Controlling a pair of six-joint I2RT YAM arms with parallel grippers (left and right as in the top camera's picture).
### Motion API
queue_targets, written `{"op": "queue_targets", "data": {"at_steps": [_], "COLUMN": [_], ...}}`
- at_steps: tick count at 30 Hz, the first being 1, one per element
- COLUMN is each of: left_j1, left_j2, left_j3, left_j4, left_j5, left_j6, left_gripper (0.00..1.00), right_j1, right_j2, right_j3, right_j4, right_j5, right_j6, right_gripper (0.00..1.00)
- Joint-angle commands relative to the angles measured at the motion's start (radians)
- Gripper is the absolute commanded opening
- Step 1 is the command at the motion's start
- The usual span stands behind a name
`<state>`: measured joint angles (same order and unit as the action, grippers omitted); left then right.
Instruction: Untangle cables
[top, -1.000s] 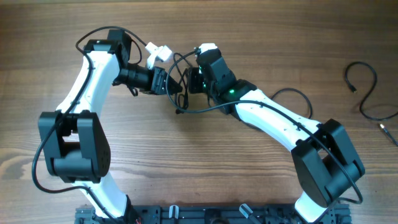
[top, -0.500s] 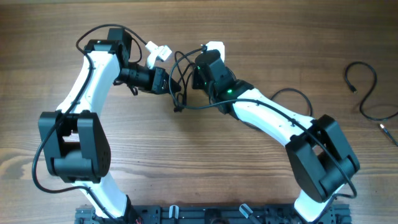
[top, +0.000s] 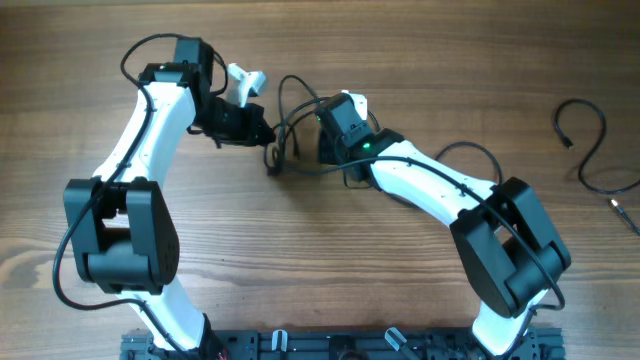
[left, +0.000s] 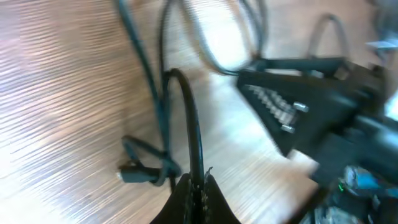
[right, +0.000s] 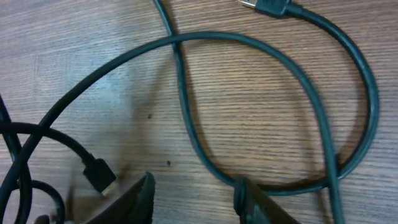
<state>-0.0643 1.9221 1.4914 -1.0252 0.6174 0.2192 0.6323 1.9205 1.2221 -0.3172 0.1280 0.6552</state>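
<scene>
1. Broadly, the wooden table (top: 300, 260) carried everything, with a black rail (top: 330, 345) along its near edge where both arm bases sat.
2. The left arm (top: 150, 130) and the right arm (top: 430, 190) were bent inward, their wrists close together near the far middle of the table and blocking part of the overhead view there.
3. The tangled cables (top: 279, 150) lay between the two wrists in loose loops that crossed one another, partly hidden from above by the wrists.
4. A separate cable (top: 604, 128) curled near the table's right edge, well apart from both arms.
5. The left gripper (left: 196, 186) was clenched on one black strand of the tangled cables. That strand rose from between its fingertips in an arch, and a knot with a small plug (left: 129, 176) lay on the wood just beside it.
6. The right gripper (right: 193, 186) was released, jaws apart over bare wood. A cable loop ran right against one finger, though contact could not be judged, and a second plug (right: 99, 176) lay just beside the other.
</scene>
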Motion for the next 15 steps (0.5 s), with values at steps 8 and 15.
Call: {"op": "queue_targets", "data": {"at_steps": [8,15], "left_j1": [0.003,0.003], "left_j2": [-0.008,-0.008], "left_j3": [-0.003,-0.003], "left_j4": [0.005,0.01], "left_j5": [-0.115,-0.181], "left_j6": [-0.108,-0.154], "left_gripper": [0.25,0.62], "right_j1": [-0.012,-0.012], "right_j2": [0.022,0.023], "right_j3": [0.013,0.013], "right_j4": [0.211,0.327], "right_j5": [-0.02,-0.047], "right_j6": [0.002,-0.002], "right_gripper": [0.47,0.48]}}
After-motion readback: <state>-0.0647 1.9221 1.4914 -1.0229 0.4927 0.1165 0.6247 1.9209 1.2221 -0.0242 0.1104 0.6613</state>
